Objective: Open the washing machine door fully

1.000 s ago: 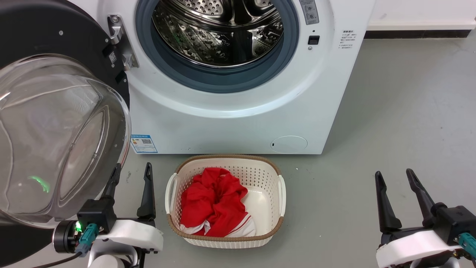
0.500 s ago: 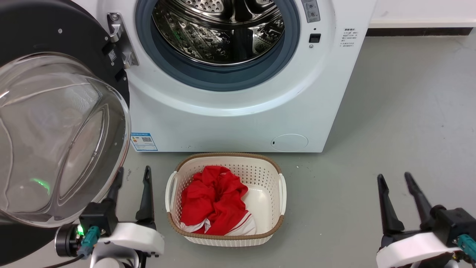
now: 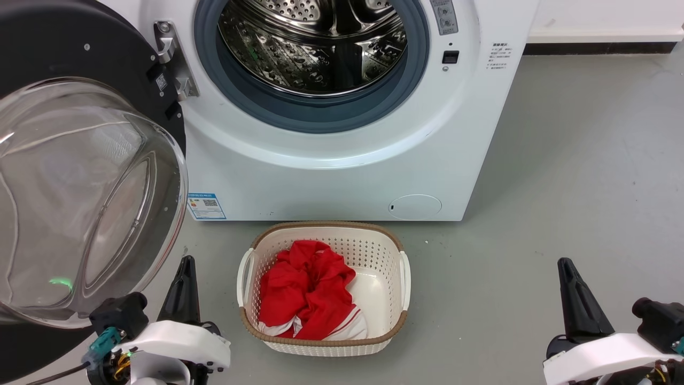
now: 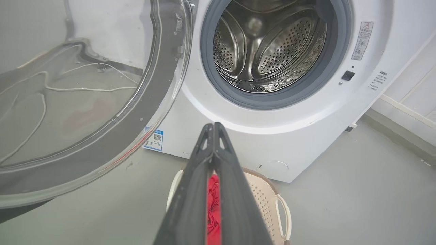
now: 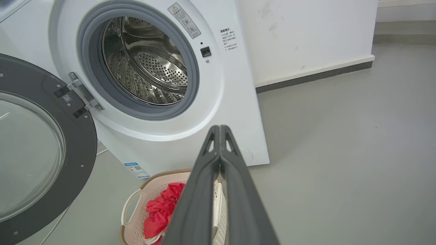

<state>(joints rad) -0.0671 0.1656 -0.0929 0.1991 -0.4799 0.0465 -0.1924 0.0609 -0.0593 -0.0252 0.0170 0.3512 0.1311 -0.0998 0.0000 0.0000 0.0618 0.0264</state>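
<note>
The washing machine (image 3: pixel 331 171) is a white box with a bare steel drum (image 3: pixel 315 43) inside a grey seal. The washing machine door (image 3: pixel 64 43) hangs swung out to the left on its hinge, its clear glass bowl (image 3: pixel 80 198) bulging toward me. My left gripper (image 3: pixel 186 262) is shut and empty, low beside the bowl's lower right edge and apart from it. The left wrist view shows its fingers (image 4: pixel 213 126) pressed together, with the door (image 4: pixel 153 102) to their left. My right gripper (image 3: pixel 566 263) is shut with nothing in it, over bare floor at the lower right, its tips (image 5: pixel 219 128) closed.
A cream laundry basket (image 3: pixel 320 227) holding red cloth (image 3: pixel 307 291) stands on the grey floor right in front of the machine, between my two arms. A white wall with a dark baseboard (image 3: pixel 598 48) runs behind on the right. Open floor lies to the right.
Both grippers have gone from open to shut and dropped lower in the head view. The door and basket stand where they were.
</note>
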